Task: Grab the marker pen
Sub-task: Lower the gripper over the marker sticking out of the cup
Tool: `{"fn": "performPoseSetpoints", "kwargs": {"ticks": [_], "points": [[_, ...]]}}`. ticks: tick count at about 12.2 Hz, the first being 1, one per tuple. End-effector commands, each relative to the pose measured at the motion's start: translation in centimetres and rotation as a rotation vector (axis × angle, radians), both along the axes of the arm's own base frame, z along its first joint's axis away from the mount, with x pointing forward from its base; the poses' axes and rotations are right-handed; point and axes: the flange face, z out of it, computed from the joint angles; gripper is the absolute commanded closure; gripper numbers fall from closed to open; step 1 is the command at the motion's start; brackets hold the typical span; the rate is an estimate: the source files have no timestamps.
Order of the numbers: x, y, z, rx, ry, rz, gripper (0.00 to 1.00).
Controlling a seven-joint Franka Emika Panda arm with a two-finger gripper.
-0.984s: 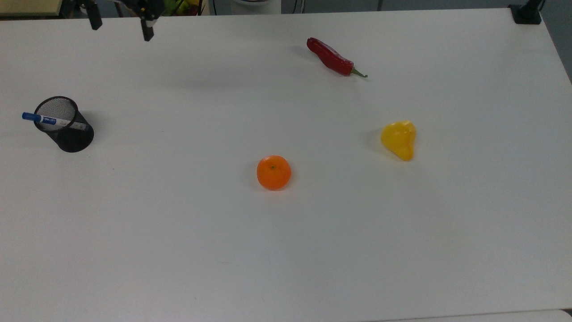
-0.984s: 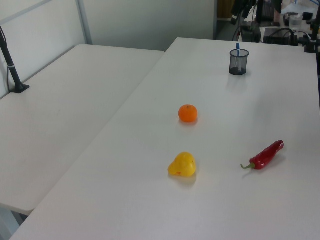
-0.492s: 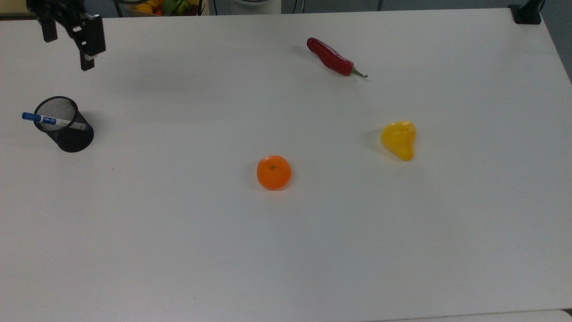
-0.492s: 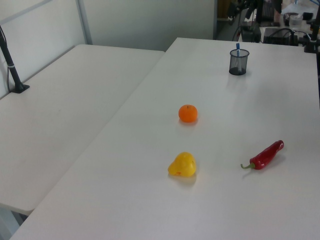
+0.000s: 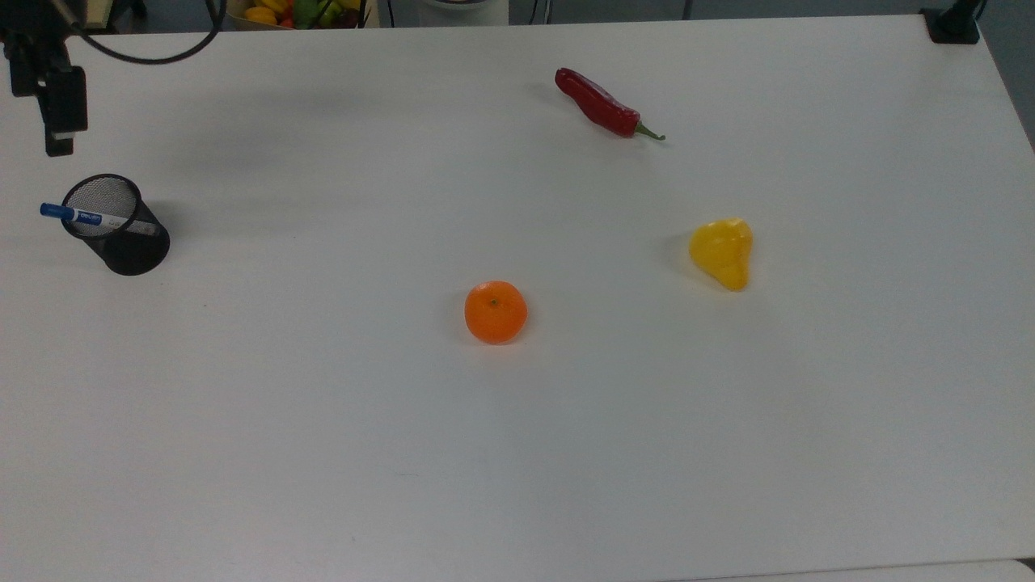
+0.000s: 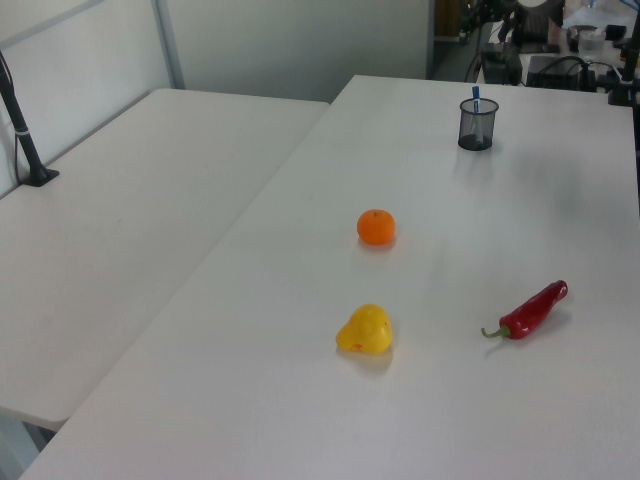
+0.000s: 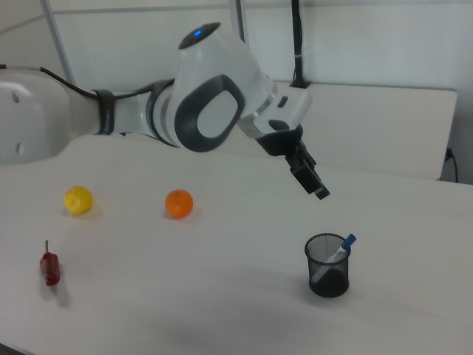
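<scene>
The marker pen (image 5: 81,216) is white with a blue cap and leans in a black mesh cup (image 5: 129,242) at the top view's left, cap end poking over the rim. In the right view the marker pen (image 7: 341,246) leans right in the cup (image 7: 328,270). In the left view its blue cap (image 6: 476,93) sticks up from the cup (image 6: 477,125) at the far end of the table. My gripper (image 5: 38,121) hangs open and holds nothing, beyond the cup toward the top view's upper left corner. In the right view the gripper (image 7: 316,186) is above the cup and apart from it.
A red chili (image 5: 602,105), an orange (image 5: 496,312) and a yellow pepper (image 5: 722,250) lie spread over the white table, far from the cup. A black clamp (image 5: 952,24) sits at the top view's upper right corner. A second table (image 6: 100,220) adjoins on the left view's left.
My gripper has moved toward the top view's left along the far edge, from right of the cup to nearly above it. The marker pen, cup and produce have not moved.
</scene>
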Motion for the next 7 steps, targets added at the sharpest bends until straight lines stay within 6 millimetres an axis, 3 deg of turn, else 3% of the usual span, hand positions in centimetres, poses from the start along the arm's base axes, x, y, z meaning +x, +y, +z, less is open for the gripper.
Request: {"fn": "performPoseSetpoints", "kwargs": {"ticks": [1,4,7], "points": [[0.9,-0.4,-3.3,-0.004,-0.018,-0.072,0.06],[0.9,-1.8,-5.3,-0.004,0.007,-0.093,0.10],[0.6,-3.0,-8.1,-0.020,-0.023,-0.087,0.21]]}}
